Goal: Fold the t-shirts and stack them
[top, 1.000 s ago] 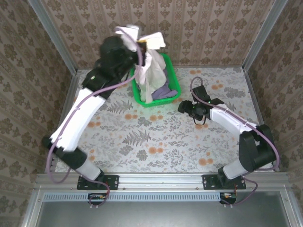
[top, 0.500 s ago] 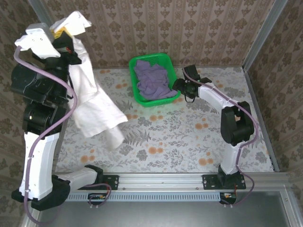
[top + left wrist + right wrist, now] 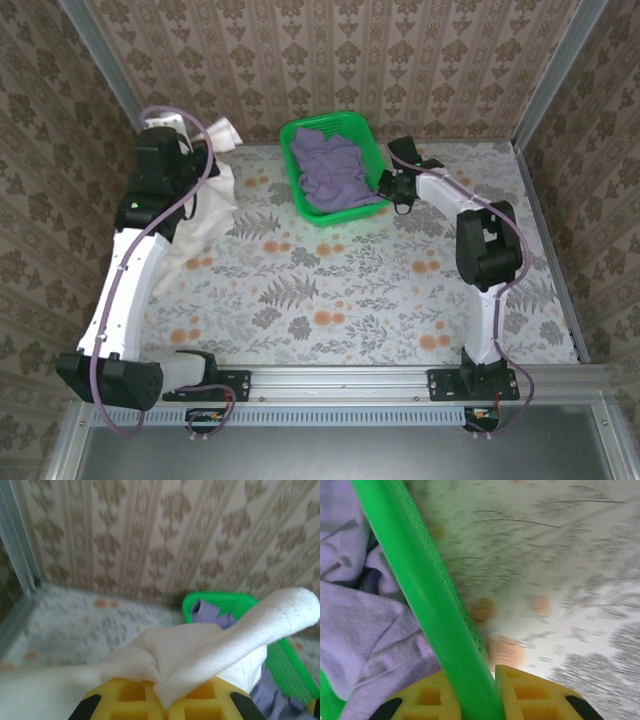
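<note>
Little is done, nothing folded or stacked: the left jaws clench the cream-white t-shirt (image 3: 208,200), draped at the worktop's (image 3: 350,290) far left, while the lavender t-shirt (image 3: 330,172) lies crumpled in the green basket (image 3: 320,122), whose rim the right jaws pinch.

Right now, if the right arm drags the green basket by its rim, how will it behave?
Likely light: the green basket is thin mesh plastic holding a lavender shirt. Gripped by the right fingers at one side rim, it may pivot or tilt rather than slide straight.
</note>
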You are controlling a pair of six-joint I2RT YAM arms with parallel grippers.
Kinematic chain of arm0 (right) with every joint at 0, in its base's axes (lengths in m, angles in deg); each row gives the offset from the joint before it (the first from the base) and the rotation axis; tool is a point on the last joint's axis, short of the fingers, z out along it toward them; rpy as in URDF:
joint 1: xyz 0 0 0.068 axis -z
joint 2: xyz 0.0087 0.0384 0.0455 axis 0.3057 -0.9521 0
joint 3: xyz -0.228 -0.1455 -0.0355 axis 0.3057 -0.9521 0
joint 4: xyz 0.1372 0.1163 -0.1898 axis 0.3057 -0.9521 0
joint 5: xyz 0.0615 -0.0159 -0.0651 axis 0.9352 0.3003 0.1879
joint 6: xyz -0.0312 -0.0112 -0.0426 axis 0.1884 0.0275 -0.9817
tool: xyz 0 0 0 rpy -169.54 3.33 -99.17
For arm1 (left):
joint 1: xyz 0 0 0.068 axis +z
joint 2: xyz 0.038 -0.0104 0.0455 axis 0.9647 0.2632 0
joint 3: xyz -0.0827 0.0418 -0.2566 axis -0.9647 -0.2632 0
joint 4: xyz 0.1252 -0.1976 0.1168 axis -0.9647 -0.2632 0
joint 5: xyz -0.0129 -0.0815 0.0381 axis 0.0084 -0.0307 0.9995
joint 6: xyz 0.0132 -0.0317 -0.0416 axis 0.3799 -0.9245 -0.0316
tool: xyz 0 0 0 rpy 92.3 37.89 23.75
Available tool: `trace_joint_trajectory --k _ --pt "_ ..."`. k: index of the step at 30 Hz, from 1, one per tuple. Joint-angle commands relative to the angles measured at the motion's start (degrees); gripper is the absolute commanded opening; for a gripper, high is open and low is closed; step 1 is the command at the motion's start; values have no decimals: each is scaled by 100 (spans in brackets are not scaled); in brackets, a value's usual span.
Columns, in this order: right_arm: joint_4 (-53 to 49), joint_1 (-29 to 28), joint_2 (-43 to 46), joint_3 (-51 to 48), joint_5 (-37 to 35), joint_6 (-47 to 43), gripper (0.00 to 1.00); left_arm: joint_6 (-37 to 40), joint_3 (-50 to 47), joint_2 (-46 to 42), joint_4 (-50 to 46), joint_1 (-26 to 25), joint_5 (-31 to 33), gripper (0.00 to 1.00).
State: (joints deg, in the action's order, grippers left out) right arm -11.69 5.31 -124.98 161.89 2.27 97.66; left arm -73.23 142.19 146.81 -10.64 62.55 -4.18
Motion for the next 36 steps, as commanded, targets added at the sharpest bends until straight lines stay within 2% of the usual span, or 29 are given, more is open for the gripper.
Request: trace_joint_trajectory --k 1,5,10,15,18,20,21,24,27,28,30,32,36 --pt "-199 694 800 -785 -714 -505 8 -274 -240 -267 221 -285 -500 0" --pt "117 1422 1752 -1872 -879 -1205 8 -253 -608 -254 216 -540 -601 0" --pt "210 2582 2535 -2650 -946 -1974 5 -344 -610 145 176 -911 -939 0" --pt "305 3437 2624 -2796 -1040 -2479 10 -267 -390 654 124 -1363 -1094 0" --pt "411 3793 2419 -2620 -957 -2399 14 -255 -228 904 46 -1598 -1149 0" --pt "223 3865 2099 -2224 -1016 -2441 18 -290 -141 1007 29 -1657 -1203 0" --pt "16 3870 1877 -1938 -1199 -2452 23 -294 -91 1049 4 -1696 -1221 0" --pt "-719 3906 1484 -1180 -1761 -2084 45 -290 18 1165 -95 -1793 -1204 0" --pt "-906 3904 1586 -989 -1732 -1679 64 -299 51 1212 -164 -1822 -1140 0" --pt "-863 3908 1698 -1027 -1673 -1545 78 -302 49 1225 -200 -1822 -1102 0" --pt "-890 3853 1941 -1069 -1573 -1234 82 -289 93 1252 -327 -1806 -1060 0" --pt "-791 3608 2256 -1154 -1490 -1162 83 -268 125 1273 -464 -1775 -1054 0" --pt "-428 2565 2894 -1370 -1275 -1067 82 -424 17 1299 -621 -1560 -1192 0"
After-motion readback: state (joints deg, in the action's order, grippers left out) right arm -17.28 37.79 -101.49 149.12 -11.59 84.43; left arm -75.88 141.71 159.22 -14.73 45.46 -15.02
